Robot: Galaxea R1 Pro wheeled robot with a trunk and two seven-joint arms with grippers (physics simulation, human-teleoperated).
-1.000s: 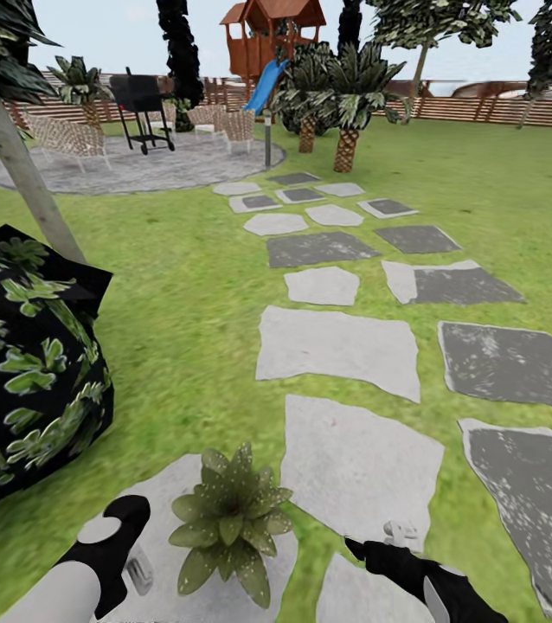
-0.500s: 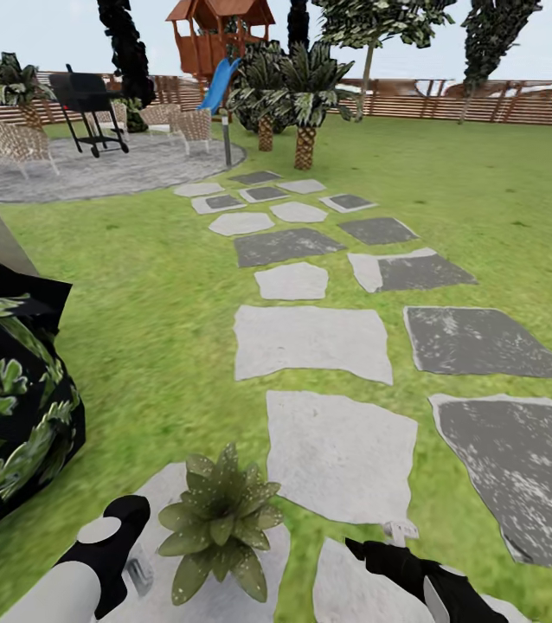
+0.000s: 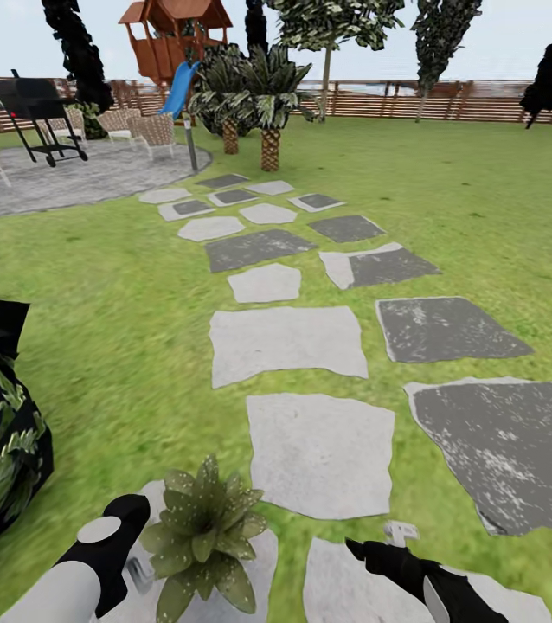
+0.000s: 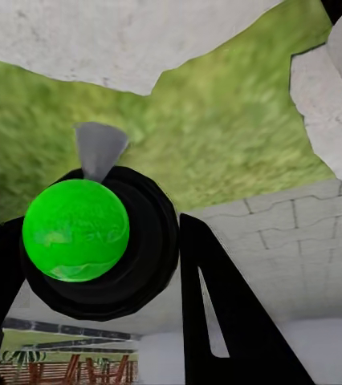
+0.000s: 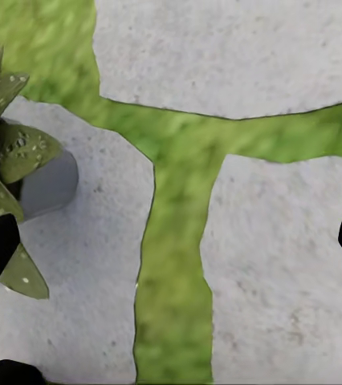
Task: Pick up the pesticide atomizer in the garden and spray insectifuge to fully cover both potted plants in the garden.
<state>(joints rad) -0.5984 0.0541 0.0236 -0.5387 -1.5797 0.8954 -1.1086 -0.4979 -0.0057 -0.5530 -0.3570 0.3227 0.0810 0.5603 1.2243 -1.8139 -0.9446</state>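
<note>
The pesticide atomizer (image 4: 87, 233) is being gripped by the left gripper (image 3: 134, 567), whose nozzle should be aimed squarely at the potted plant (image 3: 200, 535); the right gripper's (image 3: 394, 538) opening cannot be told.

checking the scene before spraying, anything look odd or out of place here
Nothing looks spilled, damaged or askew. The potted plant stands upright on a stepping stone between the arms, and the stepping stones lie flat in the lawn.

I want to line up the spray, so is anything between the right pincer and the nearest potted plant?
Nothing visible does. The potted plant sits on a pale stepping stone, and between it and the right pincer lie flat stone and a strip of grass.
</note>
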